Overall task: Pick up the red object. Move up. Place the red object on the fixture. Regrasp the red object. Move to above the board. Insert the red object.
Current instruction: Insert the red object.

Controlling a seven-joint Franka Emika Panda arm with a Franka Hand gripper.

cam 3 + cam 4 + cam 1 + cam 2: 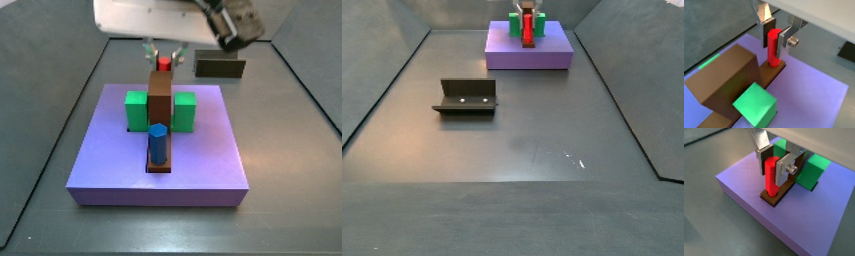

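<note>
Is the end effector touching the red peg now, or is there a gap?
Touching. In both wrist views, the end effector over the purple board has its fingers closed on the sides of the upright red peg, with no gap.

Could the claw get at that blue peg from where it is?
Probably yes, once it lets go. The claw is over the board, its fingers at the red peg. The blue peg stands open from above, beyond the brown bar.

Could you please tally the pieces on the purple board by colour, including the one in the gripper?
Red peg, between the gripper's fingers: 1
Green blocks: 2
Brown bar: 1
Blue peg: 1
Total on the purple board: 5
</note>
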